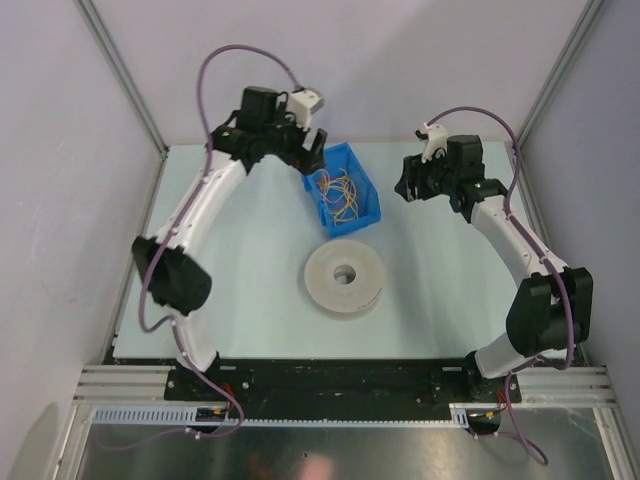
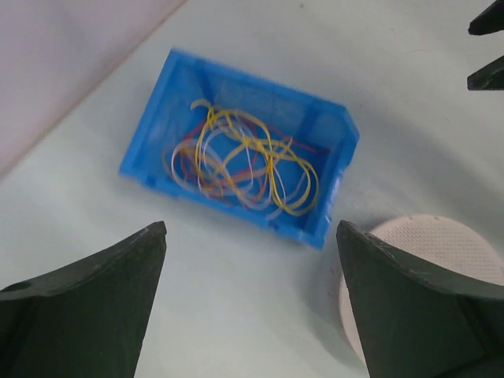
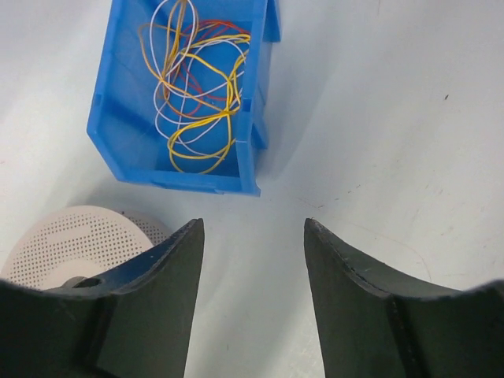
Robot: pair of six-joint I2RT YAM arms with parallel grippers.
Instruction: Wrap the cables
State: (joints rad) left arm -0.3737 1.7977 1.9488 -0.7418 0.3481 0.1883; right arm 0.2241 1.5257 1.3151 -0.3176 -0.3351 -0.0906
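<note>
- Pale grey table sits inside a booth with plain, light walls.
- Thin cables lie in one loose, messy tangle. Most are yellow, with orange, red and whitish ones mixed in.
- All of the tangle rests on the bottom of a small blue plastic bin, at the far middle of the table.
- One end wall of the bin is cut lower than the rest, and the bin stands a bit slanted on the table.
- A round white spool with a hole in its middle lies flat just in front of the bin, near it but not touching. Up close, its top is covered in tiny dots.
- Left gripper hangs over the far left corner of the bin. Its jaws are spread wide and hold nothing.
- Right gripper hangs off to the right of the bin, apart from it. Its jaws are parted, less wide than the left ones, and hold nothing.
</note>
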